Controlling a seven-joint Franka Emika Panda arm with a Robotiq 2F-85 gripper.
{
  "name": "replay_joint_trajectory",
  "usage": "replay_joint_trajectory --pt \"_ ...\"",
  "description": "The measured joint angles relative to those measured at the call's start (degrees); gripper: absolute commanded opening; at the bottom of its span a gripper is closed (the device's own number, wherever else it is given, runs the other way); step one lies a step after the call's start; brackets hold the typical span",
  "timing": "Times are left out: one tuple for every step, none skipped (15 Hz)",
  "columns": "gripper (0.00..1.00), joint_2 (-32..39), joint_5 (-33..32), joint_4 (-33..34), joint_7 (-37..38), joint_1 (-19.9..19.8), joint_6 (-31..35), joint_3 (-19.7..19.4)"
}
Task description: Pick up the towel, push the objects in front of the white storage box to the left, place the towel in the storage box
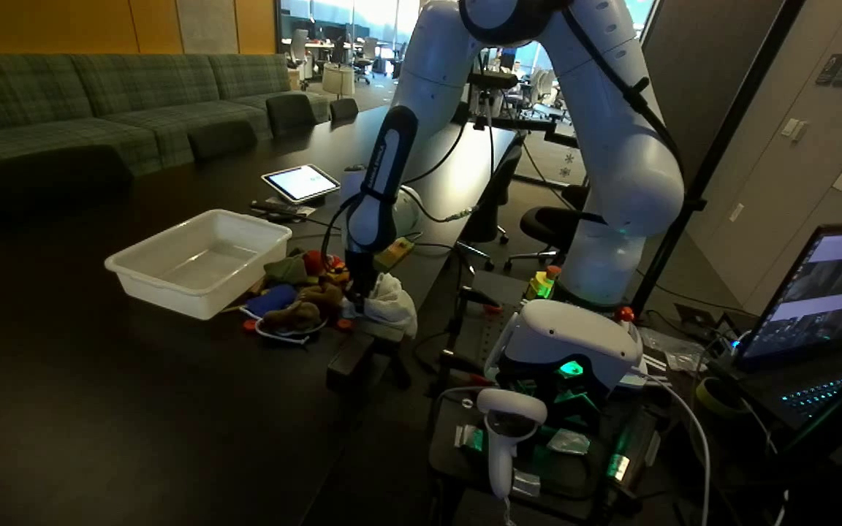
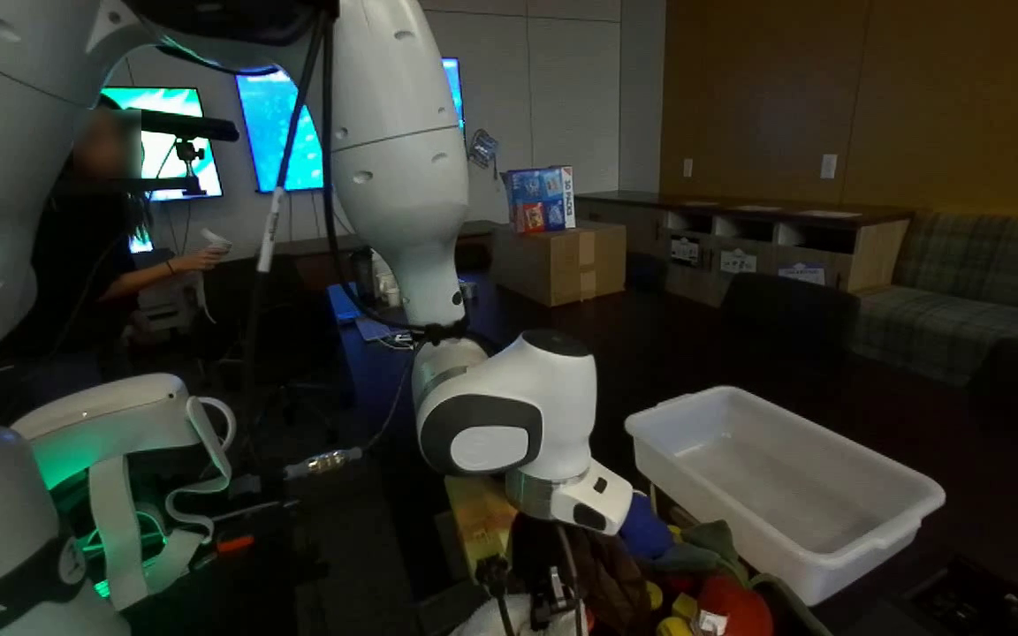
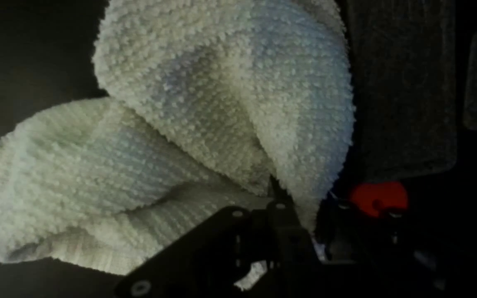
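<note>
Office meeting room | long dark table | plaid sofa | wall screens

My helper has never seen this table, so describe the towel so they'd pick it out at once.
On the long dark table, find the white box, then the colourful toys beside it. On the far side of the toys from the box, the gripper pinches the towel. It is pale, nubby and crumpled, unlike the red, blue and brown toys.

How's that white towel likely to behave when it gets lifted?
Probably floppy: the towel bunches in loose folds, and with the tool pinching a narrow part, the rest may sag. Its surface looks nubby, so it probably won't slip easily.
</note>
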Motion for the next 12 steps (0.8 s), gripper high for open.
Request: replay_joint_trajectory --pt "0.08 0.0 0.01 0.03 3.71 2.49 -0.11 -0.74" --pt "0.08 0.0 0.05 0.05 7.09 4.74 -0.28 -1.28" --pt "0.08 -0.02 0.15 0.05 10.07 6.69 -0.54 -1.53" --pt "0.08 -0.06 0.37 0.04 12.59 8.38 -0.86 -1.54" --pt "0.08 -0.14 0.82 0.01 14.56 9.89 -1.19 -1.28" --pt "0.08 -0.25 1.43 -0.05 15.96 11.1 -1.51 -0.64" --pt "0.08 -0.45 2.23 -0.23 16.91 12.02 -1.59 0.54" --pt "0.08 -0.72 3.22 -0.52 17.36 12.63 -1.57 2.2" --pt "0.08 -1.03 4.16 -0.93 17.58 13.04 -1.23 4.12" --pt "0.08 -1.44 5.18 -1.51 17.76 13.43 -0.6 6.06" --pt "0.08 -1.93 6.21 -2.09 17.88 13.79 -0.09 7.97" --pt "0.08 -2.54 7.3 -2.65 17.94 14.01 0.41 9.77"
